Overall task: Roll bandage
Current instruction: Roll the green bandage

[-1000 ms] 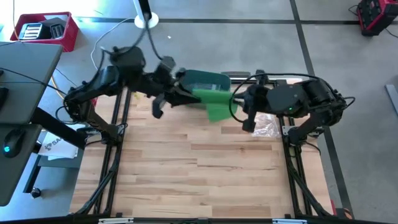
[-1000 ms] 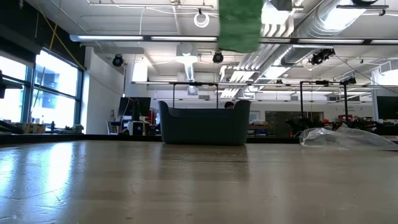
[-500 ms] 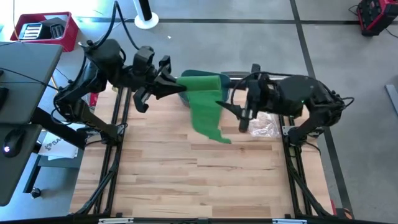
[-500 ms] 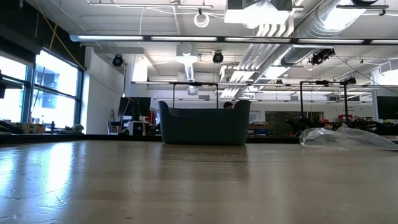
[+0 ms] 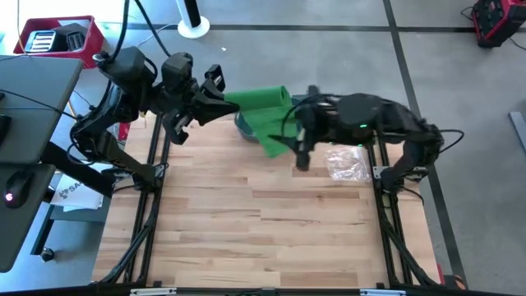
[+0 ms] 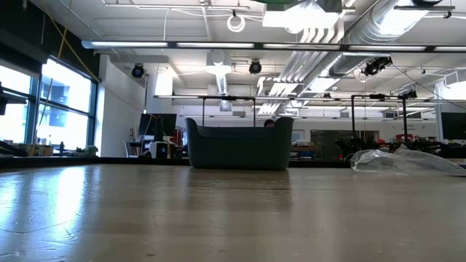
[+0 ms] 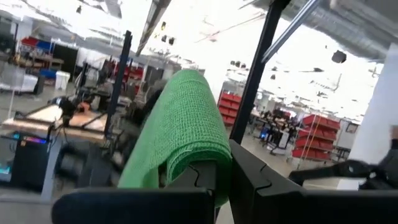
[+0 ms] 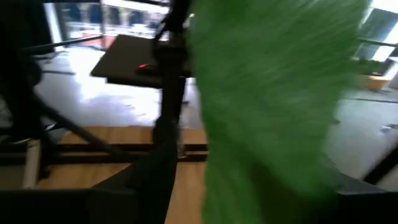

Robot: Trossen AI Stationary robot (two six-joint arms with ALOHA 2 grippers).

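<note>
The bandage (image 5: 263, 107) is a long green mesh strip held high above the table's far middle. Its loose part hangs down to about (image 5: 273, 146). My left gripper (image 5: 223, 103) is shut on its left end, which the left wrist view shows as a rolled-up tube (image 7: 180, 124). My right gripper (image 5: 289, 141) is open at the hanging part. In the right wrist view the blurred green strip (image 8: 267, 93) fills the space between its fingers (image 8: 152, 177). The low view shows neither the grippers nor the bandage. My left gripper pinches the bandage's rolled-up end (image 7: 194, 167) between its two fingers, several layers thick. The fingers come roughly level from the table's left. The strip is clear of the table and trails slack toward the right gripper. Whether my right gripper's open fingers touch the strip, I cannot tell.
A dark bin (image 6: 240, 145) stands at the table's far edge, partly hidden under the bandage (image 5: 241, 125). A crumpled clear plastic bag (image 5: 349, 164) lies at the far right. The wooden tabletop (image 5: 263, 230) stretches toward the near edge.
My right gripper has opened and let go of the bandage's lower end, then moved toward the table's left, back to the hanging strip. The freed end dropped and hung slack. My left gripper has drawn up and toward the far left, still shut on the bandage.
</note>
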